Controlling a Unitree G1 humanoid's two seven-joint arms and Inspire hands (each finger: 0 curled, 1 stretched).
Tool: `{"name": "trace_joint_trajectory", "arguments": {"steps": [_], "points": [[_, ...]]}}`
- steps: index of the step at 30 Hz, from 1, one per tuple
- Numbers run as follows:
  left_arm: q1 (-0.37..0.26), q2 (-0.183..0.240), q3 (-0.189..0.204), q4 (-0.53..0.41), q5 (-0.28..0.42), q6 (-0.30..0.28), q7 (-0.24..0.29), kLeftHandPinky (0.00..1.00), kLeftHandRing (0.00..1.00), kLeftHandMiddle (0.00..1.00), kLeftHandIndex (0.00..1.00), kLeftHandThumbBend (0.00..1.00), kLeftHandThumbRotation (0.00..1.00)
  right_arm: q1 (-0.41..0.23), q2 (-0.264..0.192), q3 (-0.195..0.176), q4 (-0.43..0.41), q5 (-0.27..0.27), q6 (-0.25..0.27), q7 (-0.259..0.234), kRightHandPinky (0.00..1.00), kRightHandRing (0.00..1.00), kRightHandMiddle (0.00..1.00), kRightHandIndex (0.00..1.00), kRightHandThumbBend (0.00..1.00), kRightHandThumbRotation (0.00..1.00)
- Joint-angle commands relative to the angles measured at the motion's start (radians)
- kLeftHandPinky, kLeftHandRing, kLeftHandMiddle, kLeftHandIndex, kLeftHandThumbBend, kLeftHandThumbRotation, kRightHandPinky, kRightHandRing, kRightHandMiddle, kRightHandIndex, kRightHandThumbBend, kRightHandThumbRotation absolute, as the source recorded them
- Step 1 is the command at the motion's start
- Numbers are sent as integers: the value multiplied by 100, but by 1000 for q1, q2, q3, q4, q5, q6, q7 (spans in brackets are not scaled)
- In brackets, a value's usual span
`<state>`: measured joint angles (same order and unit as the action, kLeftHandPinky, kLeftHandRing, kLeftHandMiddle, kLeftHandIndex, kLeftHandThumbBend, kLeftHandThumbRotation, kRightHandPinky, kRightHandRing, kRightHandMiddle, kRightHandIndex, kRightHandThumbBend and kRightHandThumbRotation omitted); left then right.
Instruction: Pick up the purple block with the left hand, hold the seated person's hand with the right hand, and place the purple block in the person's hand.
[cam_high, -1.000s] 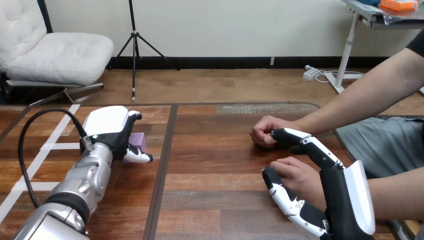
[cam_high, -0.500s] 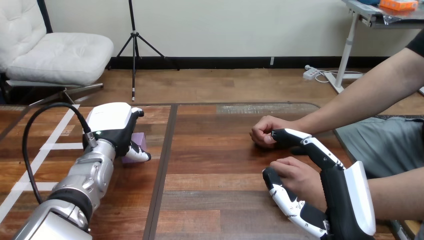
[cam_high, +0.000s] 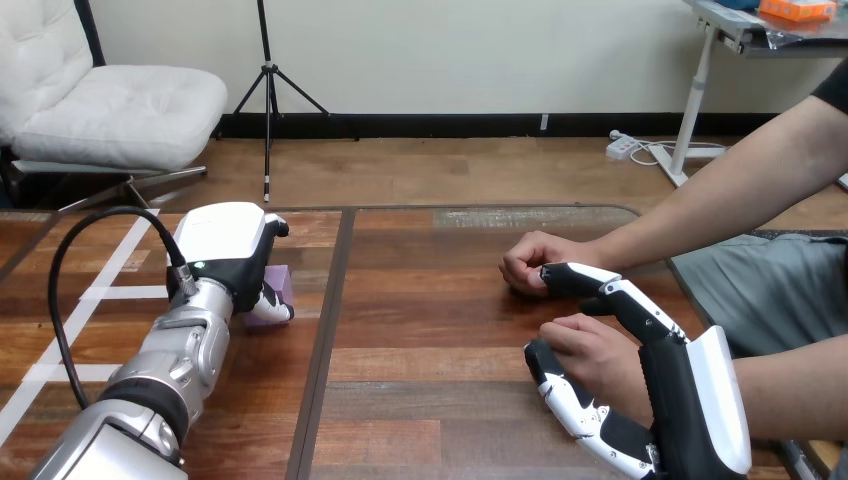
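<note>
Now: left hand (cam_high: 232, 258), drawn slightly closer over the purple block (cam_high: 284, 281) than a second ago; fingers still open beside it, block resting on the tabletop (cam_high: 430, 340). Well right of the block: right hand (cam_high: 690, 400), fingers and thumb open by the person's nearer hand (cam_high: 592, 345), unchanged.

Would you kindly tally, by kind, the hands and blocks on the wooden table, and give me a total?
Black-and-white robot hands: 2, the left hand and the right hand
Human hands: 2, the person's farther hand and the person's nearer hand
Blocks: 1, the purple rectangular block
Total: 5
</note>
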<state>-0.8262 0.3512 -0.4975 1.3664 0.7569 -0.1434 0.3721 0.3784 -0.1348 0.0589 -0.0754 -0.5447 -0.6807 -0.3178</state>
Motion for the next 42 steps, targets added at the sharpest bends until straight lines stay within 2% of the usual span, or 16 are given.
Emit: {"name": "trace_joint_trajectory", "arguments": {"steps": [1,7,10,17,33,42], "points": [[-49,-4,-7,-2,4,5,43,61,69,73,73,70,3,-34,-11,-13,-39,13,-10,0,69,74,74,72,43,43],[-39,-6,-6,-1,3,-3,72,56,64,69,70,70,1,-30,-13,-13,-45,15,-4,6,69,74,74,72,43,44],[-35,-7,-2,0,-2,-7,70,52,60,65,68,68,0,-29,-15,-13,-47,16,-2,10,69,75,74,73,43,44],[-27,-7,-6,1,2,-10,92,50,58,63,65,66,0,-28,-18,-15,-47,17,-4,9,70,75,74,73,43,45],[-21,-9,11,0,-20,-19,75,47,56,62,60,62,0,-24,-18,-10,-61,6,9,7,70,75,75,73,43,45],[-17,-9,8,0,-17,-21,80,46,54,60,59,63,0,-20,-15,-9,-69,0,21,4,69,74,74,72,44,45]]}}
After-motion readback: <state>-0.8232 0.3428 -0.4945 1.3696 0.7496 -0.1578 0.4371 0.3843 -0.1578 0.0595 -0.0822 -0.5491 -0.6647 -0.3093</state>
